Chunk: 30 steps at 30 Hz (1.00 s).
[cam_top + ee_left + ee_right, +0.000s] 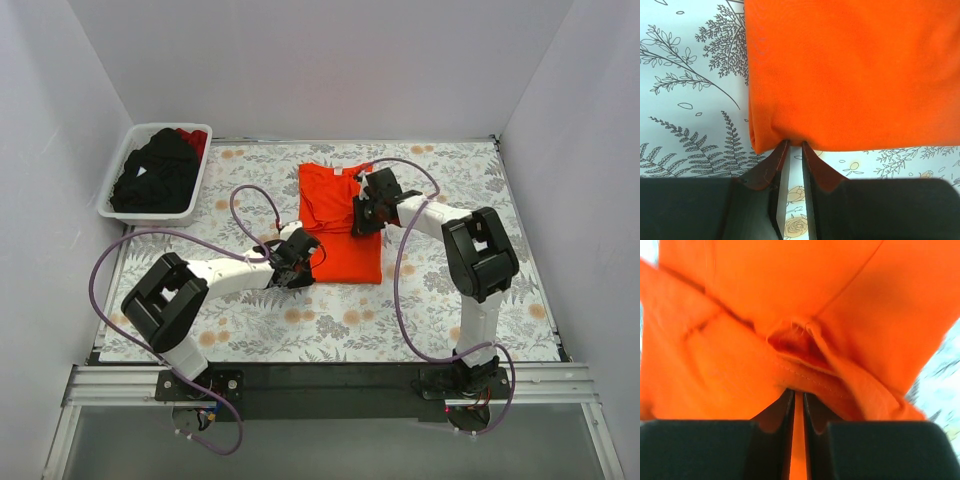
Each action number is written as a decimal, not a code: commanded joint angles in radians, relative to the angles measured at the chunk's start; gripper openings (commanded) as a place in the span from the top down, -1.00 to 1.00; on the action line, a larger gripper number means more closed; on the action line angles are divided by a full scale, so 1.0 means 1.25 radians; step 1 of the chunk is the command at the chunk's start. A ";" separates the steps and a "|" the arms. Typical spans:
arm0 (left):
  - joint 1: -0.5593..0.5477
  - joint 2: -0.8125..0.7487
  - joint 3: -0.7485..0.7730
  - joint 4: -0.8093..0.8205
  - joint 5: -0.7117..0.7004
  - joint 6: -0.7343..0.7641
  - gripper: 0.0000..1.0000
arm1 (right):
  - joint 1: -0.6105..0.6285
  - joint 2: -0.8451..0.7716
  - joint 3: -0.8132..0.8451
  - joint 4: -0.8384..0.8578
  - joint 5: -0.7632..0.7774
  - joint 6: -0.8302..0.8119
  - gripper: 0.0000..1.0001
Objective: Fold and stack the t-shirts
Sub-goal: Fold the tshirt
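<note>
An orange t-shirt (338, 225) lies partly folded in a long strip in the middle of the table. My left gripper (303, 262) is at its near left corner, and in the left wrist view the gripper (795, 145) is shut on the shirt's bottom edge (850, 75). My right gripper (363, 208) is on the strip's right edge about halfway along it, and in the right wrist view the gripper (798, 392) is shut on a stitched hem of the orange cloth (790, 315). Black (155, 178) and dark red (192, 138) t-shirts lie heaped in the basket.
A white plastic basket (203, 160) stands at the far left corner of the table. A floral tablecloth (330, 320) covers the table. White walls close in the left, back and right sides. Purple cables loop from both arms over the cloth.
</note>
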 commanded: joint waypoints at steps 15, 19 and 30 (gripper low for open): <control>-0.004 -0.105 -0.052 -0.071 0.009 -0.029 0.65 | -0.031 -0.036 0.087 0.116 -0.165 0.053 0.61; -0.003 -0.198 -0.049 -0.070 -0.015 -0.040 0.55 | -0.035 -0.124 -0.081 0.208 -0.202 0.085 0.55; 0.025 -0.252 -0.051 -0.028 -0.024 -0.036 0.53 | -0.072 0.047 0.047 0.353 -0.440 0.207 0.52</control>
